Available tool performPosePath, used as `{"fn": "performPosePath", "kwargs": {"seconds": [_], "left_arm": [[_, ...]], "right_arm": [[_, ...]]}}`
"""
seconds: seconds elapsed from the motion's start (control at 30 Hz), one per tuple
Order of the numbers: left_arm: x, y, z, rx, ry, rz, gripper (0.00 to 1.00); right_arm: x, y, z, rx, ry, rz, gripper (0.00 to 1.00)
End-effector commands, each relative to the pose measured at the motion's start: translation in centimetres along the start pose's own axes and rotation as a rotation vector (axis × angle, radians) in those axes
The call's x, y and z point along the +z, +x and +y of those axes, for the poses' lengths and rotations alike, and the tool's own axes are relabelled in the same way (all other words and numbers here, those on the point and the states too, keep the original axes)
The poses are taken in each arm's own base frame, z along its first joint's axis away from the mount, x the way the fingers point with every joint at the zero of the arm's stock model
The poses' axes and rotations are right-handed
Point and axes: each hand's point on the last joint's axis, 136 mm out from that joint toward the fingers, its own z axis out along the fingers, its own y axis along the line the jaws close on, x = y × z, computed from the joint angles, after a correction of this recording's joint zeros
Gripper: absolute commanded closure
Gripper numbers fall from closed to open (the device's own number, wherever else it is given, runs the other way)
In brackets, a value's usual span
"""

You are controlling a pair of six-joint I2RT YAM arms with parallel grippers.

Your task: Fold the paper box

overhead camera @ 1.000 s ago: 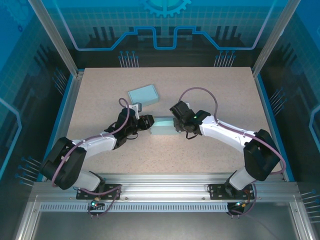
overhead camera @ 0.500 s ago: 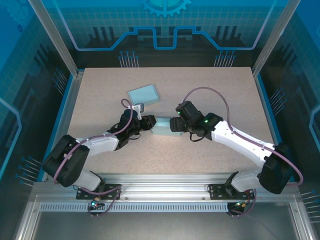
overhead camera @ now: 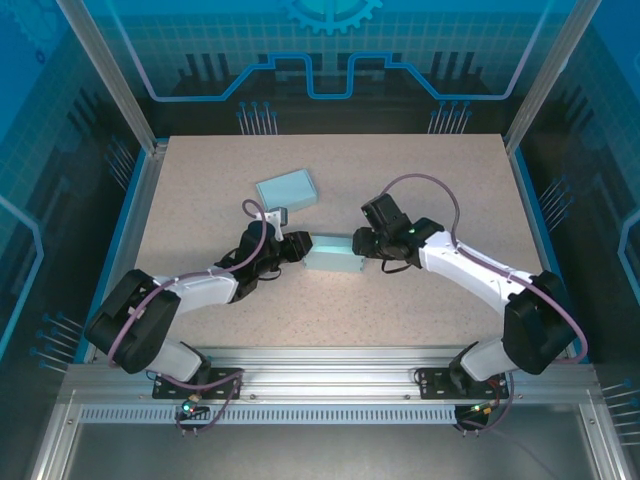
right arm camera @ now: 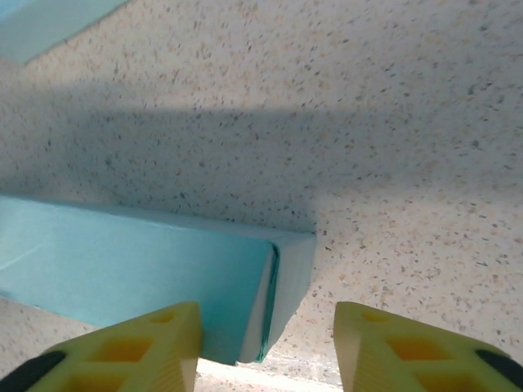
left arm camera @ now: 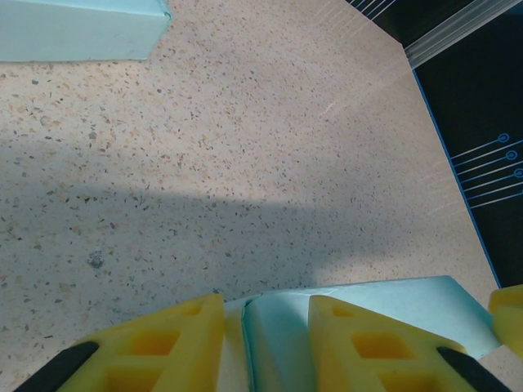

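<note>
At counter point(overhead camera: 430, 180) centre I see pale-teal paper box point(overhead camera: 332, 256): smooth card, oblong; L pincer point(left arm camera: 235, 314) nips its wall, R pincer point(right arm camera: 265, 318) wide.

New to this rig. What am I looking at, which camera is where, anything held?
Two robot arms are bolted at the near edge of a speckled table. The wide picture comes from a fixed camera above and behind them; the close-ups come from wrist cameras, yellow fingers at the bottom. A teal paper box lies between the left gripper and right gripper; a second box lies farther back. The right gripper is open at one end. The left straddles the other; whether it pinches is unclear.
</note>
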Motion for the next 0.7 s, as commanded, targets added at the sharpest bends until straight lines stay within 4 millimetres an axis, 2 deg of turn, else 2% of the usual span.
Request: {"fn": "performPosePath", "kwargs": {"seconds": [0.0, 0.2, 0.23, 0.37, 0.43, 0.57, 0.67], "left_arm": [[-0.7, 7.6, 6.8, -0.023, -0.235, 0.239, 0.67], [-0.6, 8.0, 7.1, -0.038, -0.235, 0.242, 0.67], [-0.5, 8.1, 7.2, -0.040, -0.236, 0.243, 0.67], [-0.9, 8.7, 7.6, -0.049, -0.244, 0.257, 0.68], [-1.2, 9.2, 7.8, -0.049, -0.247, 0.267, 0.71], [-2.0, 9.6, 7.8, -0.022, -0.228, 0.279, 0.74], [-2.3, 9.4, 7.0, 0.018, -0.185, 0.276, 0.75]], "right_arm": [[1.3, 1.7, -0.8, 0.025, -0.004, 0.053, 0.63], [3.3, 4.1, -2.6, 0.051, 0.012, 0.090, 0.67], [4.0, 5.2, -3.4, 0.058, 0.027, 0.115, 0.68], [5.5, 7.0, -5.0, 0.087, 0.054, 0.157, 0.71], [5.9, 7.6, -5.6, 0.097, 0.070, 0.170, 0.73], [6.3, 8.3, -6.2, 0.106, 0.086, 0.187, 0.74], [6.1, 8.0, -6.0, 0.105, 0.076, 0.178, 0.74]]}}
